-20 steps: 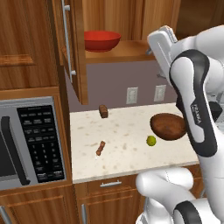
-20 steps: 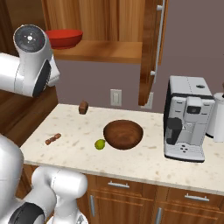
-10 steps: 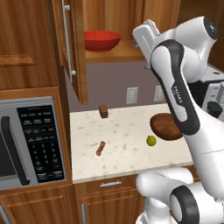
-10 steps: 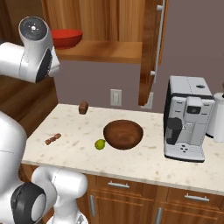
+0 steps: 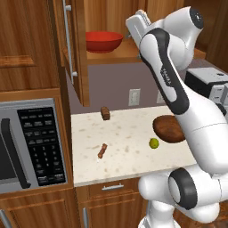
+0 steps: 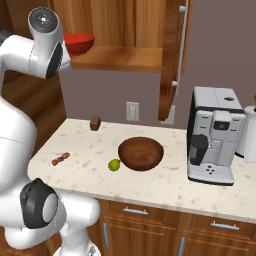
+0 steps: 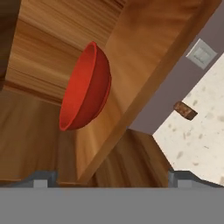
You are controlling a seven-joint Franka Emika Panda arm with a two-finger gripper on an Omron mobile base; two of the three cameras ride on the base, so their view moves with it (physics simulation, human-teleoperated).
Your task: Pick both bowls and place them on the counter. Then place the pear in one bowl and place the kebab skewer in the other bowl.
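On the counter (image 6: 165, 187) nearest me sit the kebab skewer (image 5: 102, 151) and the pear (image 6: 114, 164), the pear just beside the brown bowl (image 6: 141, 153) at its eight o'clock. Farther back stands a dark brown block (image 5: 105, 113). Up on the wooden shelf (image 6: 120, 57) rests the red bowl (image 5: 104, 41); the gripper (image 7: 111, 177) faces it, released, fingers spread wide, holding nothing.

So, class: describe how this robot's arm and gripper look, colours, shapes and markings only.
The arm has glossy white rounded shells, dark grey joint bands and round dark caps. One dark band carries small pale lettering, unreadable. The gripper shows two small dark grey finger tips.
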